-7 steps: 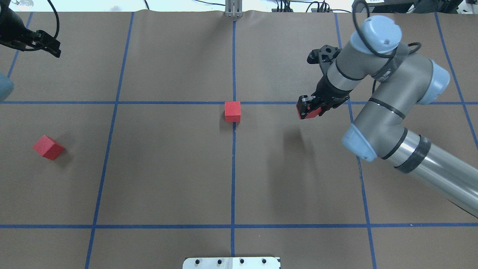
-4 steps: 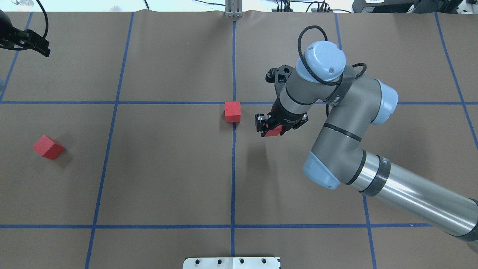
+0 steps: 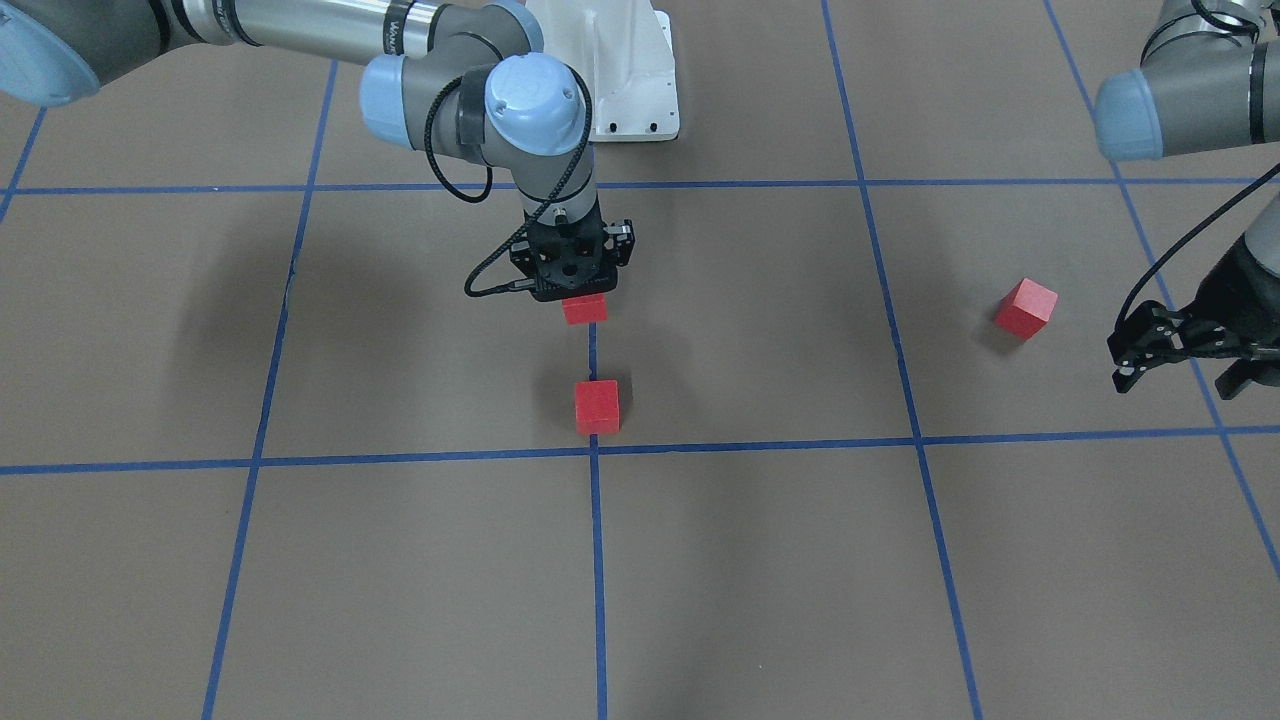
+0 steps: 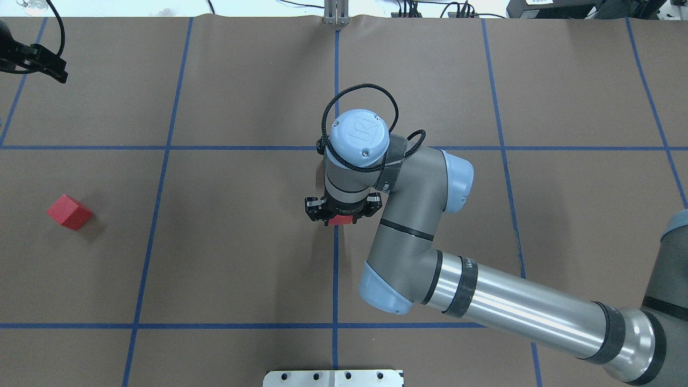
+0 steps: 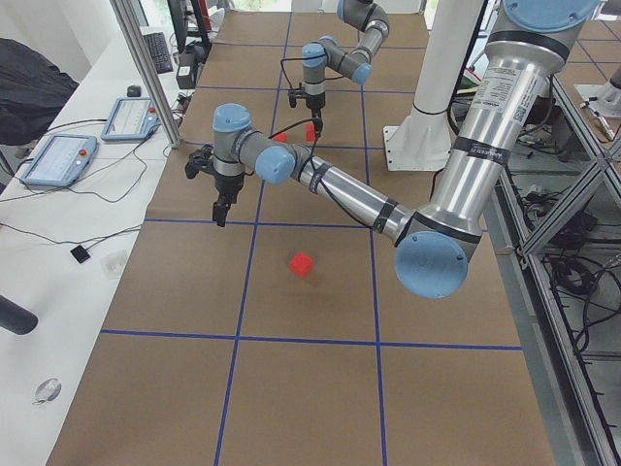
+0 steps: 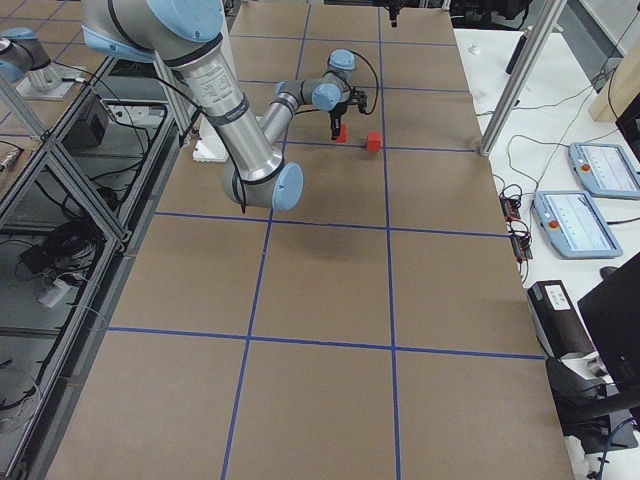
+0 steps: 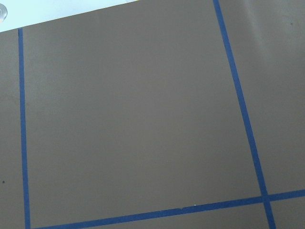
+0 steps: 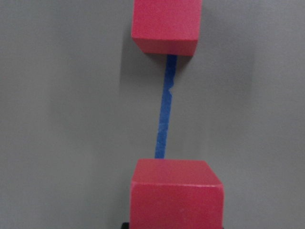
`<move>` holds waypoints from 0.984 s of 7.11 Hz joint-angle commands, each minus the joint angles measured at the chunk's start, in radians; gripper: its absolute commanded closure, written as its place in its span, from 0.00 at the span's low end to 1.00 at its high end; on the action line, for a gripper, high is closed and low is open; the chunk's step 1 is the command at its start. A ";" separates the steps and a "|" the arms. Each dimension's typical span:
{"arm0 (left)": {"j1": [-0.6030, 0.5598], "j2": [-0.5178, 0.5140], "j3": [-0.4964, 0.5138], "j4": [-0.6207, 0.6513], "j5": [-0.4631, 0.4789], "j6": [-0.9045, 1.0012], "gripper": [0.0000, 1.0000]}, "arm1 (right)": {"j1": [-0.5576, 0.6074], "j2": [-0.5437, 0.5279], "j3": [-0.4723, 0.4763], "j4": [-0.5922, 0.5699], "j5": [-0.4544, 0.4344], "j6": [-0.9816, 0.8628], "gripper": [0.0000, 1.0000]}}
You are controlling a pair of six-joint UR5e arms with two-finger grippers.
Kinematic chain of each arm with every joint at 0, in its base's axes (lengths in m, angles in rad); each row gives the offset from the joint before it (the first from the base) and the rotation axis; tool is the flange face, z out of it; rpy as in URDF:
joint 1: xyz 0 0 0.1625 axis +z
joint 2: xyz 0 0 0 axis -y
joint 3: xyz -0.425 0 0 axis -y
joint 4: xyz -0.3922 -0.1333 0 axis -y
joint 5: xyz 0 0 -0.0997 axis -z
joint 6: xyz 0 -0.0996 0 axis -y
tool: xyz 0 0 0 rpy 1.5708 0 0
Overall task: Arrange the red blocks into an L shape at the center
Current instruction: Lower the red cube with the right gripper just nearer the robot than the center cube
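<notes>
My right gripper (image 3: 584,300) is shut on a red block (image 3: 584,309) (image 4: 339,220) and points straight down over the blue centre line. It holds the block low over the paper, on the robot's side of a second red block (image 3: 597,406) (image 8: 167,26). That second block rests just short of the center (image 3: 593,451). In the overhead view my wrist hides both it and the crossing. The wrist view shows the held block (image 8: 176,193) in line with it, a strip of tape between them. A third red block (image 4: 69,212) (image 3: 1026,307) lies far left. My left gripper (image 3: 1178,385) hangs open beyond it.
Brown paper with a blue tape grid covers the table. The white robot base (image 3: 625,75) stands at the near edge behind the right arm. The right forearm (image 4: 510,317) crosses the near right squares. The left wrist view shows only bare paper and tape lines (image 7: 238,100).
My right arm has swung left with its red block, from the right-hand square to the centre line, and now covers the resting block from above. The left gripper drew back a little.
</notes>
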 commanded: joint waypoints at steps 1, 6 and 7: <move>0.001 0.002 0.000 -0.001 0.000 -0.002 0.01 | -0.002 0.029 -0.064 0.004 -0.044 0.012 1.00; 0.003 0.002 0.008 -0.001 0.000 -0.002 0.01 | -0.001 0.034 -0.098 0.062 -0.120 0.013 1.00; 0.003 0.004 0.008 -0.001 0.000 -0.002 0.01 | -0.001 0.034 -0.099 0.064 -0.148 0.013 1.00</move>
